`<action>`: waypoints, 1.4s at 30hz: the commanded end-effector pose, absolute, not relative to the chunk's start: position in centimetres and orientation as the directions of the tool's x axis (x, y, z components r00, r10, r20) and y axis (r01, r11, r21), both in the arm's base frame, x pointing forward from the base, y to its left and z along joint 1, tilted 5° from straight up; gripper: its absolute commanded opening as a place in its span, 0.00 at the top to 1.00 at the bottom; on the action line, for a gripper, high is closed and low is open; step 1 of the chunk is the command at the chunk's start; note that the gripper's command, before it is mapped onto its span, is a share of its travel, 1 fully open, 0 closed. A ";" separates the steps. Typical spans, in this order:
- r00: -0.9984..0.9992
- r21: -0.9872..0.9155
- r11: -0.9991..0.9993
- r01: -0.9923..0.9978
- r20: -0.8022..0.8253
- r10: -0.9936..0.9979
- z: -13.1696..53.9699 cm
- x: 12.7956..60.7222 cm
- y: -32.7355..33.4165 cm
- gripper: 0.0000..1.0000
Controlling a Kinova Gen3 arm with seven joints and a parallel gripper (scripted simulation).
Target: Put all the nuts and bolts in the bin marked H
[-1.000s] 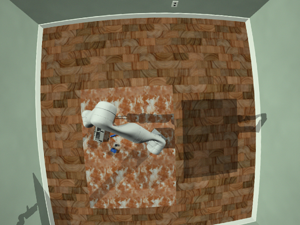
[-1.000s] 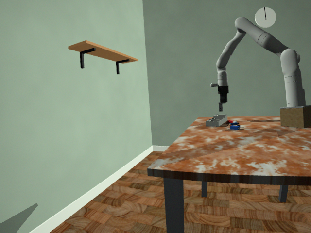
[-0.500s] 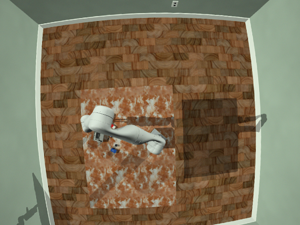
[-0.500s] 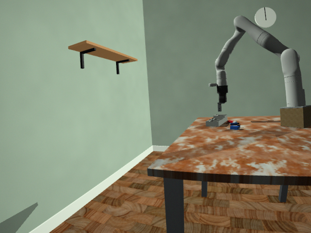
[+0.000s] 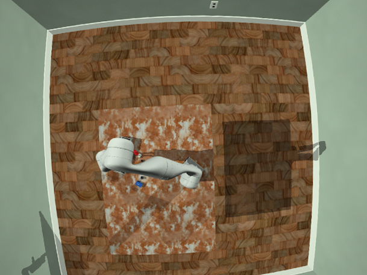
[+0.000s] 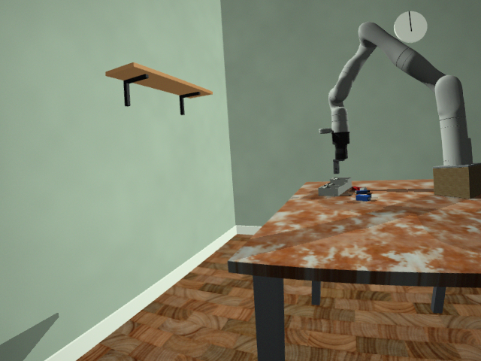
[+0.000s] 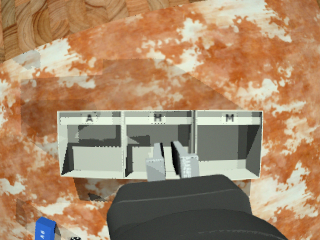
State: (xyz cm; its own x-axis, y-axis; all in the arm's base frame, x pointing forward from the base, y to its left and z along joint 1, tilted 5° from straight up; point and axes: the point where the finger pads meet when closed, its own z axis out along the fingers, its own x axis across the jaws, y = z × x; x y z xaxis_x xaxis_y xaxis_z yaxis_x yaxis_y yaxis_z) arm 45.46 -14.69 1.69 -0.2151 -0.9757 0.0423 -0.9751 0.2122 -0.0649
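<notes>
Blue labelled block [image 6: 364, 191] [image 7: 45, 229] far left; second blue block [image 5: 138, 184] [image 6: 363, 197] in outside views. Two small dark pieces [image 5: 142, 160] seen from above, on table: possibly nuts; bolts unconfirmed. Three bins: A, H [image 7: 140, 120], M. My jaws [image 6: 336, 171] slightly apart above H, nothing visible between. Advice: confirm hardware, descend straight, spare walls.

The white arm [image 5: 166, 168] reaches over the table [image 5: 162, 224], near a blue block [image 5: 138, 184].

Ahead of the gripper [image 6: 336, 172] [image 7: 169, 150], you can read A, H and M on the bins [image 7: 123, 150].
</notes>
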 end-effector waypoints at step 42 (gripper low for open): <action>-0.211 -0.067 0.208 -0.976 0.044 -0.976 -4.2 45.9 -14.9 0.69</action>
